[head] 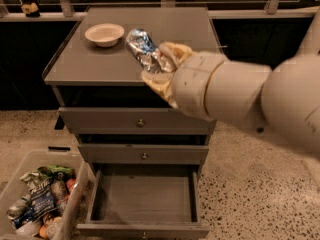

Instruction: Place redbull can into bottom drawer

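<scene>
My gripper (pixel 162 66) reaches in from the right, above the front of the grey cabinet's top (pixel 90 64). It is shut on the redbull can (pixel 142 49), a slim silver and blue can that lies tilted between the cream fingers (pixel 157 81), its shiny top pointing up left. The bottom drawer (pixel 145 199) stands pulled open low in the view, its plain grey floor bare, with a small knob at its front edge. The can is held well above the drawer.
A round cream bowl (pixel 104 34) sits on the cabinet top at the back left. Two shut drawer fronts (pixel 140 121) with knobs lie above the open drawer. A clear bin (pixel 42 201) of snack packets stands on the floor at the left.
</scene>
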Tool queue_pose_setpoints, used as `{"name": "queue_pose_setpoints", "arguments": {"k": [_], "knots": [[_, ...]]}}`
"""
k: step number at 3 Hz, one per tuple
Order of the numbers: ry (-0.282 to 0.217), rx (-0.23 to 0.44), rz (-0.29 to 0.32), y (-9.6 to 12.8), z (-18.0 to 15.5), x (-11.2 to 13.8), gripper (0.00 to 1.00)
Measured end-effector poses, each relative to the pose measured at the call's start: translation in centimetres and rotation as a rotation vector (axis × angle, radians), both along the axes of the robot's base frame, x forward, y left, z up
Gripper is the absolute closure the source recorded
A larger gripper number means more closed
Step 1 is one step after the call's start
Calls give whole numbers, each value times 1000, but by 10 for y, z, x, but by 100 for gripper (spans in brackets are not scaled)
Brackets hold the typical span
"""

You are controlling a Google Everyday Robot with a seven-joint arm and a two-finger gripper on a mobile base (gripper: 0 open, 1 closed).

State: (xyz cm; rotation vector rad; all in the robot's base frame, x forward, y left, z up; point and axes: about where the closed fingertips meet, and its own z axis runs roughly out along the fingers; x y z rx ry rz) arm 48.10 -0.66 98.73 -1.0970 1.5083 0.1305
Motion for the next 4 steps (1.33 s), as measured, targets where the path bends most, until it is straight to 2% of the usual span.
{"name": "queue_pose_setpoints", "arguments": {"k": [1, 2, 3, 4], "knots": [[32, 58, -52, 12, -19, -11, 100], [32, 57, -52, 13, -19, -11, 100], [97, 44, -76, 10, -51, -18, 100], [239, -93, -80, 6, -116, -46, 100]]}}
